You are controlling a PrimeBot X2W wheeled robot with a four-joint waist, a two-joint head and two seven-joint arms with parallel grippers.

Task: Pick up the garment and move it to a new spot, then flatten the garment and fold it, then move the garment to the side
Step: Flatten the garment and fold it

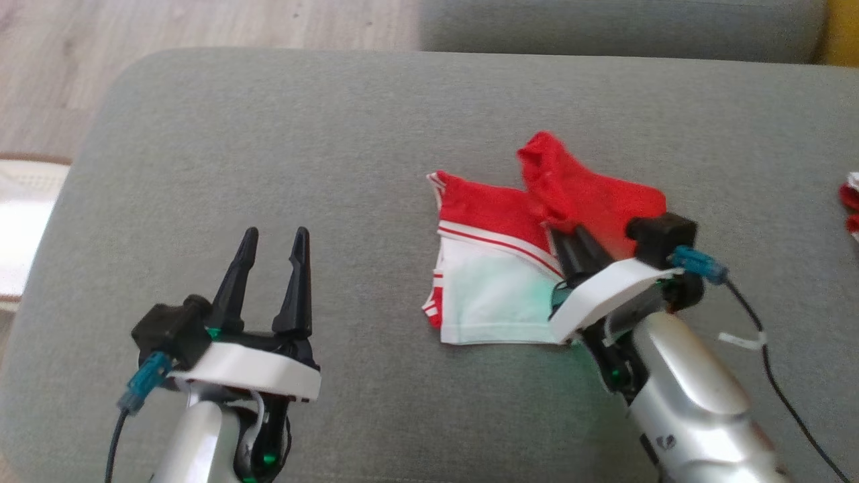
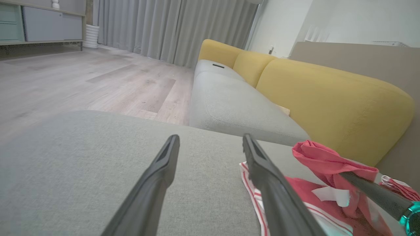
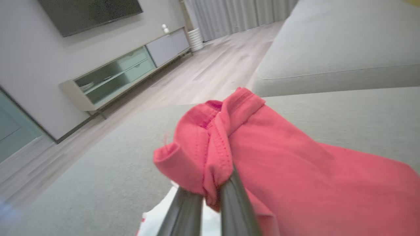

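The garment (image 1: 510,268) is red and white with striped trim, lying partly folded on the grey cushion (image 1: 335,147) right of centre. My right gripper (image 1: 560,228) is shut on a bunched red edge of the garment (image 3: 210,154), lifting that part above the rest. In the left wrist view the raised red fold (image 2: 321,160) hangs over the dark finger of the right gripper (image 2: 347,178). My left gripper (image 1: 274,245) stands open at the lower left, well apart from the cloth, with nothing between its fingers (image 2: 164,164).
The cushion's left edge drops to a wooden floor (image 1: 201,20). A second grey seat (image 2: 229,105) and a yellow sofa back (image 2: 328,95) lie beyond. Another red item (image 1: 851,201) shows at the right edge. A cable (image 1: 772,362) trails from the right wrist.
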